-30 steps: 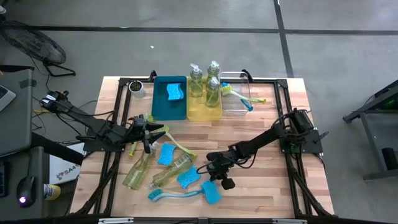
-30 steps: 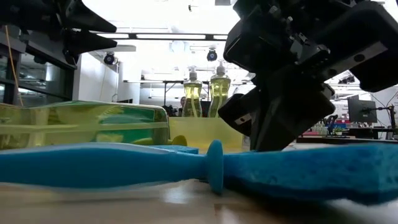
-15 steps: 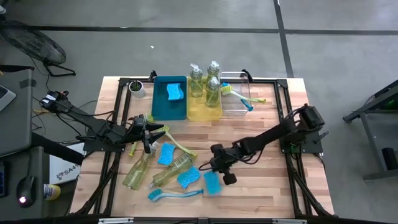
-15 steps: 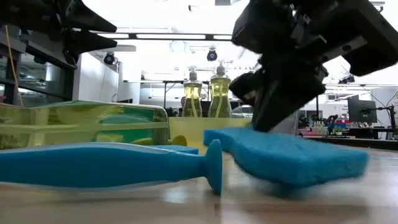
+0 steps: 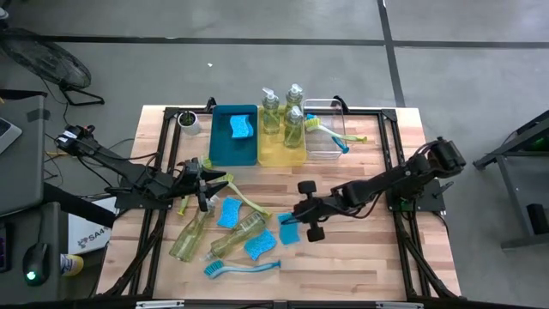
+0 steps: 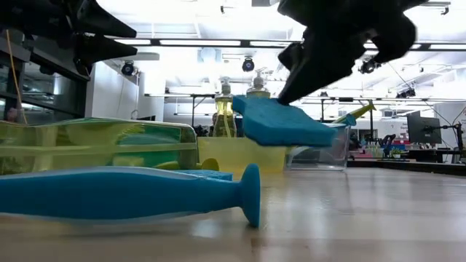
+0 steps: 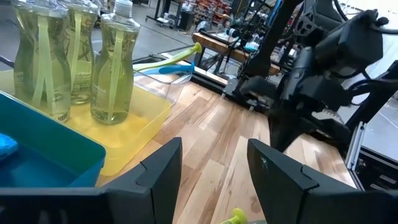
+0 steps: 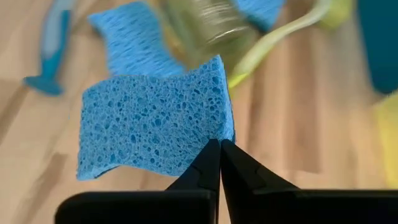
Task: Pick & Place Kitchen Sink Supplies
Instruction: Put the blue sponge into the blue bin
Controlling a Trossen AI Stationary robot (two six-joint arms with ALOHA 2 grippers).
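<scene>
Table (image 5: 360,257): wooden top, carrying three bins along its far edge and loose supplies lying on its left-centre part.
Right arm: reaching in from the right side toward the table's middle.
Left arm: waiting over the table's left side.
Blue bin (image 5: 218,150): standing leftmost of the three bins, holding one blue sponge (image 5: 241,128).
Yellow bin (image 5: 280,155): sitting in the middle, holding three upright soap bottles (image 5: 292,125).
Clear bin (image 5: 323,146): sitting rightmost, with two brushes (image 5: 330,134) leaning out over its rim.
Loose bottles (image 5: 233,236): two lying flat on the wood, left of centre.
Blue brush (image 5: 242,267): lying near the table's front edge.
Yellow-green brush (image 5: 243,197): lying beside the left gripper.
Right gripper (image 8: 219,144): fingertips pinching one edge of the held sponge (image 8: 152,125), carrying it clear of the wood, above the middle of the table.
Left gripper (image 7: 214,165): fingers parted, gripping nothing.
Loose sponges (image 5: 228,211): two lying flat among the bottles.
</scene>
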